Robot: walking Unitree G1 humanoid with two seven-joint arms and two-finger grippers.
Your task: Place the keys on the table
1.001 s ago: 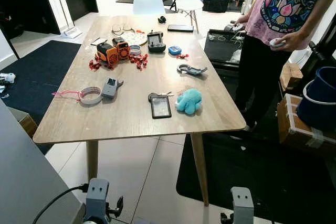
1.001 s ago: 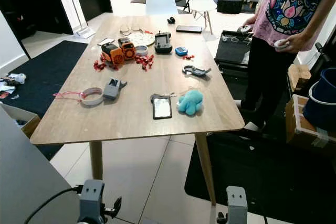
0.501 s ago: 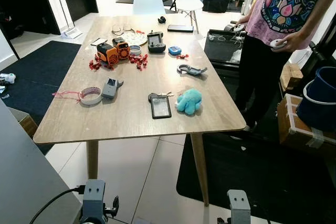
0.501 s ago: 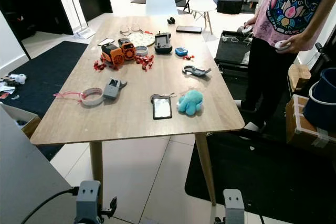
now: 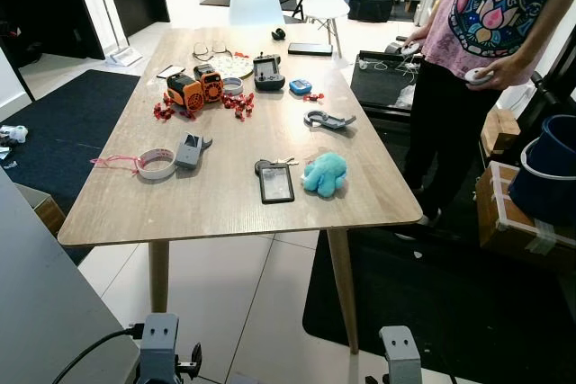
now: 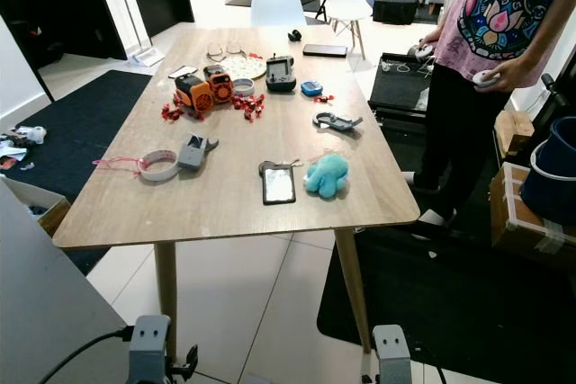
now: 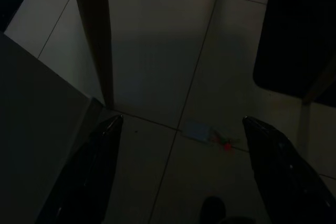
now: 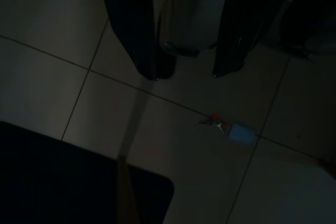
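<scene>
A small bunch of keys point(image 8: 214, 123) with a red bit and a pale blue tag point(image 8: 241, 134) lies on the tiled floor. In the left wrist view the same keys point(image 7: 224, 143) lie beyond the fingers, near a table leg point(image 7: 97, 40). My right gripper point(image 8: 186, 73) hangs open above the floor, short of the keys, with nothing between its fingers. My left gripper point(image 7: 182, 123) is open and empty too. Both arms hang low in front of the wooden table point(image 5: 225, 209), their wrists at the lower edge of the eye views.
The table carries a blue plush octopus point(image 5: 322, 173), a black card holder point(image 5: 274, 183), a tape roll point(image 5: 155, 164), an orange toy robot point(image 5: 193, 87) and other small items. A person point(image 5: 486, 24) stands at the right, by boxes and a blue bucket point(image 5: 549, 168). A grey panel point(image 5: 36, 312) is close on the left.
Both wrists have sunk a little lower at the bottom edge of the eye views. The things on the table lie as before.
</scene>
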